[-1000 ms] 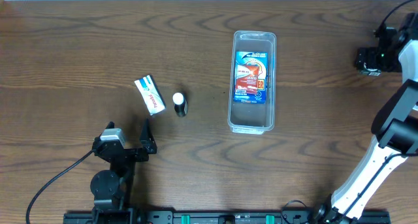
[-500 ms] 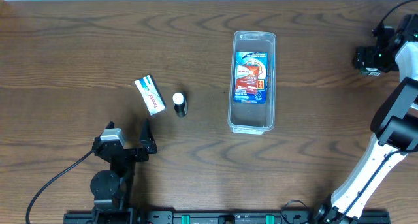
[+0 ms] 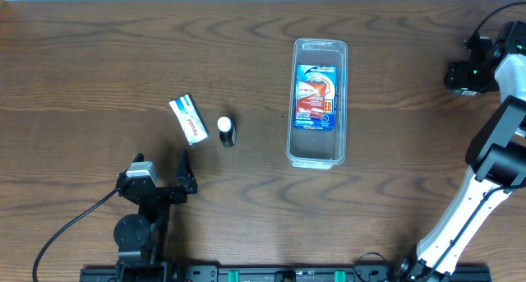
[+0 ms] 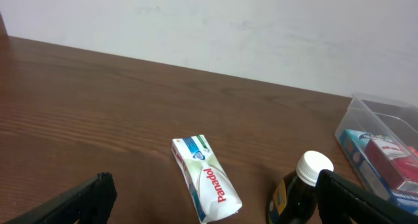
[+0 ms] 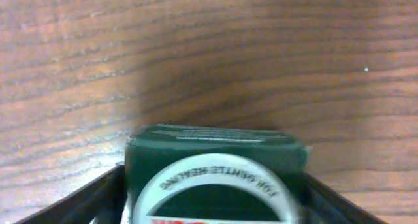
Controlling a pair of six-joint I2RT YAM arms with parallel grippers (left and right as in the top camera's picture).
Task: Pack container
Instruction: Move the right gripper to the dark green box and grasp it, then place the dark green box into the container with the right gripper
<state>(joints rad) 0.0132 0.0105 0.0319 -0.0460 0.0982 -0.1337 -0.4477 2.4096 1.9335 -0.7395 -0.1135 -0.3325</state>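
While the green box (image 5: 215,145) is seen clamped by the right claw (image 5: 212,194) at the overhead frame's upper right, the container (image 3: 316,150) is found left of it at centre-right, long axis running top to bottom; the left claw (image 3: 162,171), spread wide and empty, is judged much farther away, lower left, so a leftward carry is expected

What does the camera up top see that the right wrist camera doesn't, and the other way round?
Only the overhead view shows the clear container with a blue packet inside, a white Panadol box and a dark bottle. Only the right wrist view shows a dark green box held between its fingers. Both show the brown wooden table.
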